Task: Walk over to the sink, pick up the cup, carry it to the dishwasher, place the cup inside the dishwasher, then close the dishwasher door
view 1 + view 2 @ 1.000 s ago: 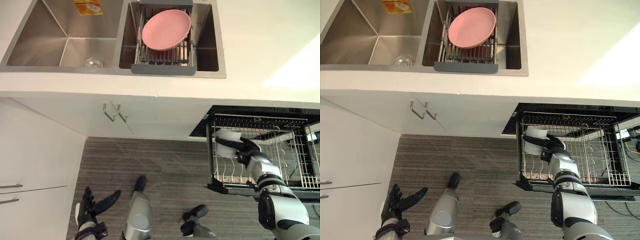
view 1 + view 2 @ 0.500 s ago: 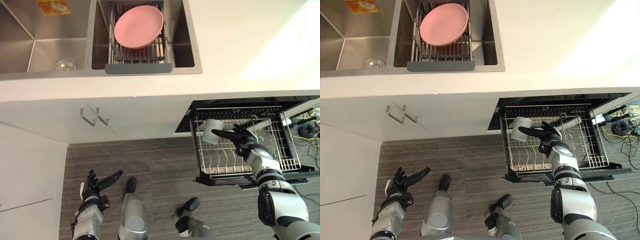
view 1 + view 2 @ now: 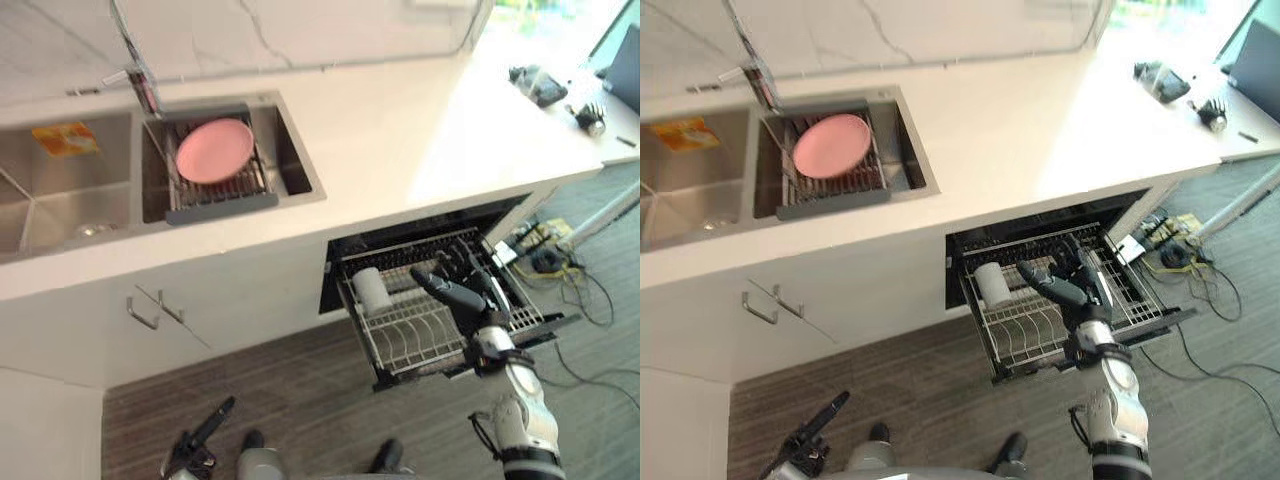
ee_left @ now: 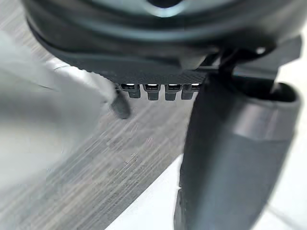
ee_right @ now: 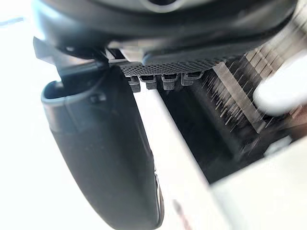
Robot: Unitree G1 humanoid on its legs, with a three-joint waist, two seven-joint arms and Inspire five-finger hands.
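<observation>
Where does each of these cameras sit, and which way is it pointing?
Left eye view: on the head, looking down at the sink, the pulled-out dishwasher rack and the cup in it; right hand at the rack, left hand low above the floor.
Right eye view: beside it, same scene, slightly shifted.
Left wrist view: on the left wrist, looking past the left thumb at the floor.
Right wrist view: on the right wrist, looking past the right thumb at the rack.
Shared: both eye views show the pink plate.
</observation>
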